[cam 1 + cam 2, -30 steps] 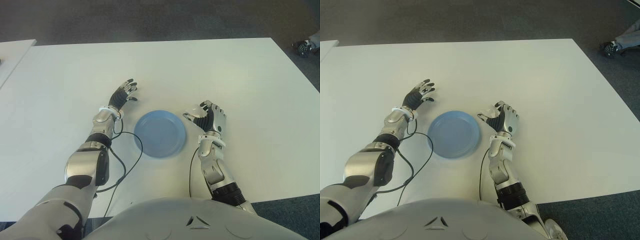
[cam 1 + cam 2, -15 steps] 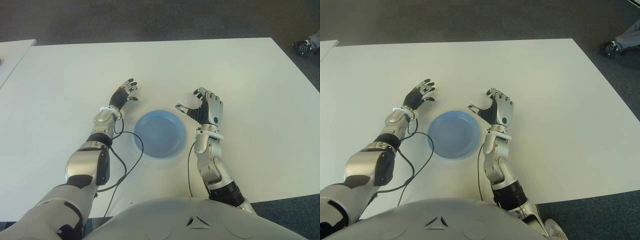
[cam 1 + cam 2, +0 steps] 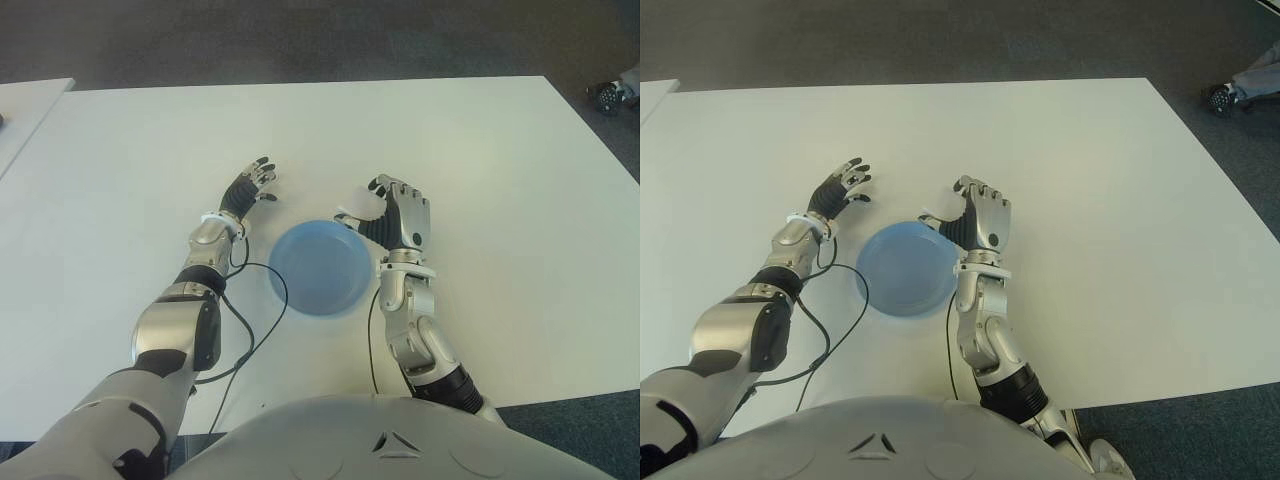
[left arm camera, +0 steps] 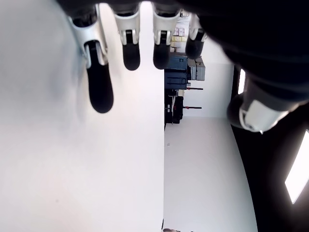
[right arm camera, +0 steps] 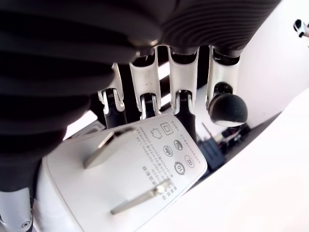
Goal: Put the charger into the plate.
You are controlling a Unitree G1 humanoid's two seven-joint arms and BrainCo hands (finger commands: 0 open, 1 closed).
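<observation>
A round blue plate (image 3: 318, 269) lies on the white table (image 3: 480, 150) in front of me. My right hand (image 3: 392, 213) hovers at the plate's far right rim, fingers curled around a white charger (image 5: 130, 179). In the right wrist view its two metal prongs and printed label face the camera. From the left eye view most of the charger's white body shows between thumb and fingers. My left hand (image 3: 250, 189) shows to the left of the plate with fingers spread and nothing in it.
A black cable (image 3: 255, 320) loops along my left arm close to the plate's left edge. A second white table's edge (image 3: 25, 110) shows at the far left. A person's shoe (image 3: 610, 95) is on the floor at the far right.
My right hand has carried the charger up and to the left, from beside the plate's right side to its far right rim. The left hand has not moved.
</observation>
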